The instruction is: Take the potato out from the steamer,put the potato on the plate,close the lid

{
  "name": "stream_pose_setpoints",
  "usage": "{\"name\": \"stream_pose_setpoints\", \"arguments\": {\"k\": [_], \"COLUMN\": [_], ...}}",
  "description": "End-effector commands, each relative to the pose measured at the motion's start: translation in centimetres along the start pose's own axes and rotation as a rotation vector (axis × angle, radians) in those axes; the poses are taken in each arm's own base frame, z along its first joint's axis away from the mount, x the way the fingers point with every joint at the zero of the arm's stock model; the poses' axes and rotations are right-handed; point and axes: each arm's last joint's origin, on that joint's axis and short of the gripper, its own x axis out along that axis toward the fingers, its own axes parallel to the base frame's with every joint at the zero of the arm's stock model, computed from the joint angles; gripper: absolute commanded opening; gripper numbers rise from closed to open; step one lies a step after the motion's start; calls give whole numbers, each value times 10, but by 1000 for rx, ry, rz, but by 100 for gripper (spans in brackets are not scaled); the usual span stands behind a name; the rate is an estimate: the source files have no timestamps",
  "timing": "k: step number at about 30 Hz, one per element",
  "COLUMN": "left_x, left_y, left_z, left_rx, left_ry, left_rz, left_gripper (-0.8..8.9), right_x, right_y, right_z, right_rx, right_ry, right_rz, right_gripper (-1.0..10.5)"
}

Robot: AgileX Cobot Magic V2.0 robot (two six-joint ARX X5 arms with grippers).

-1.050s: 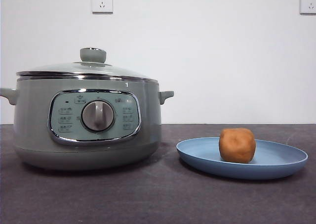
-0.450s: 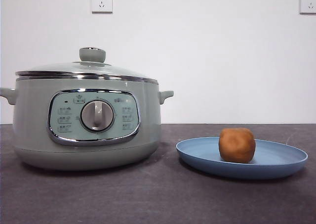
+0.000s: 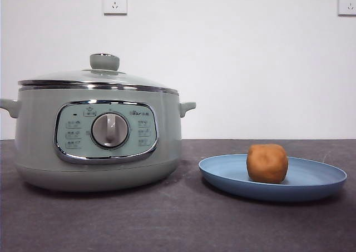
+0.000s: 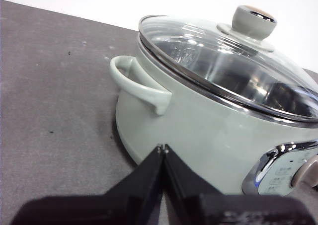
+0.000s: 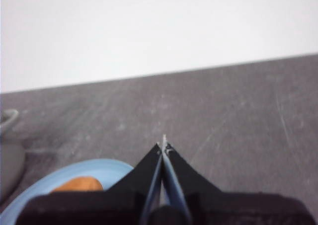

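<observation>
The sage-green steamer (image 3: 97, 141) stands at the left of the table with its glass lid (image 3: 97, 77) seated on the rim. The orange-brown potato (image 3: 267, 163) rests on the light-blue plate (image 3: 311, 182) to the right. My left gripper (image 4: 162, 148) is shut and empty, held back beside the steamer (image 4: 198, 130) near its side handle, with the lid (image 4: 228, 61) closed above. My right gripper (image 5: 164, 143) is shut and empty, raised over the table by the plate (image 5: 59, 180), where a sliver of the potato (image 5: 79, 185) shows. Neither arm appears in the front view.
Dark grey tabletop (image 3: 178, 224) runs in front of the pot and plate. A white wall with two sockets (image 3: 115, 1) closes the back.
</observation>
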Motion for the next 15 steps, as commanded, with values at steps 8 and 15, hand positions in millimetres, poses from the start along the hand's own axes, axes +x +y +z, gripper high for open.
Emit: {"name": "stream_pose_setpoints", "arguments": {"k": [8, 15], "left_x": [1, 1], "left_y": [2, 2], "left_z": [-4, -4], "left_rx": [-5, -5], "left_ry": [7, 6], "left_rz": [9, 9], "left_gripper": [-3, -3], "right_x": [-8, -13], "right_y": [-2, -4], "right_z": [-25, -34], "right_rx": [53, 114], "right_ry": [51, 129], "right_rz": [-57, -131], "right_gripper": [1, 1]}}
